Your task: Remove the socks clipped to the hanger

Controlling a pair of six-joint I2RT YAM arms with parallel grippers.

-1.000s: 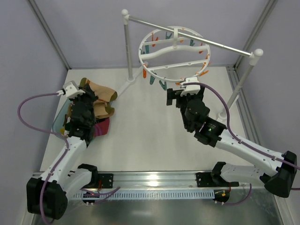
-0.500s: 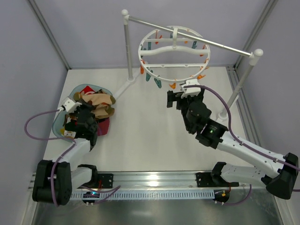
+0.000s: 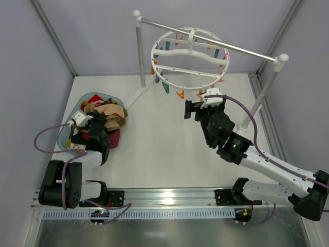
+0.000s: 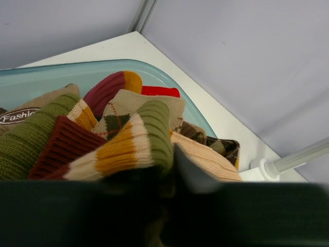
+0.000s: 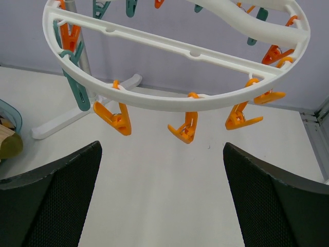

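Observation:
The white ring hanger point(image 3: 175, 52) hangs from the rail at the back, and its orange and teal clips grip nothing. In the right wrist view its rim point(image 5: 205, 100) and several orange clips point(image 5: 186, 128) hang just ahead. My right gripper point(image 3: 198, 103) point(image 5: 162, 146) stands wide open below the near rim, with nothing between its fingers. The socks point(image 3: 108, 114) lie heaped in a teal tray point(image 3: 64, 136) at the left. My left gripper point(image 3: 88, 126) point(image 4: 164, 180) sits low over the heap, right against a striped sock point(image 4: 128, 144). Its jaws are a dark blur.
The white rail stand has a post point(image 3: 140, 46) at the left, a ball-topped post point(image 3: 280, 62) at the right and a foot point(image 5: 77, 116) on the table. The tray wall point(image 4: 46, 80) curves round the heap. Grey side walls close in the table.
My left arm has come down, bringing the gripper low over the heap. The hanger has swung and tilted. The right gripper has barely shifted.

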